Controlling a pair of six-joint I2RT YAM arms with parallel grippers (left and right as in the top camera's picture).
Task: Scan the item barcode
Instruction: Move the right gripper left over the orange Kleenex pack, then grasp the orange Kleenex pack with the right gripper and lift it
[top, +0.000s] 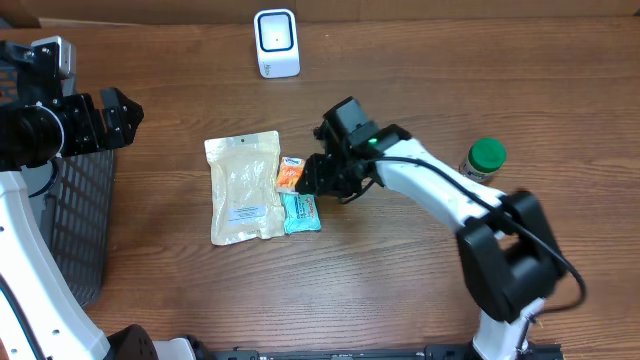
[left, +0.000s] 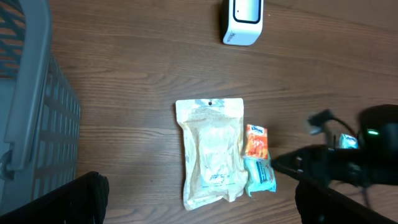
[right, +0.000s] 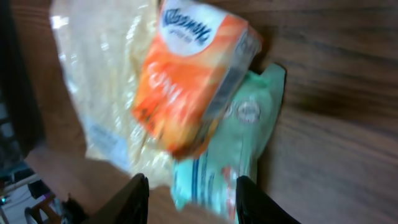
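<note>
Brown wood-grain laminate forms the surface (top: 420, 290), smooth and faintly streaked. At the far edge, near the middle, stands the scanner (top: 276, 42), a small white box with rounded corners and a dark window on its face. A dark plastic mesh basket (top: 80, 220) fills the left side.

Three soft packs lie together in the middle of the surface. The pale pouch (top: 243, 188) is a flat, crinkled, translucent cream bag with a hang hole at its far end and a white label whose print is too small to read. Touching its right edge is the orange packet (right: 189, 78), a small glossy block with a blue-and-white logo panel at one end and light lettering along its side, both too blurred to read. Its near end overlaps the teal packet (right: 249, 134), a shiny mint-green sachet with a crimped seam and a round emblem; its print cannot be read either.

The right gripper (right: 189, 202) hangs low at the right side of the two small packets. Its black fingers (right: 135, 199) stand partly apart, with a corner of the teal packet in the gap, and I see nothing pinched. The left gripper (top: 128, 115) hovers far left above the basket, spread wide and empty.

A squat jar with a green lid (top: 487, 155) sits to the right, behind the white arm (top: 440, 190).
</note>
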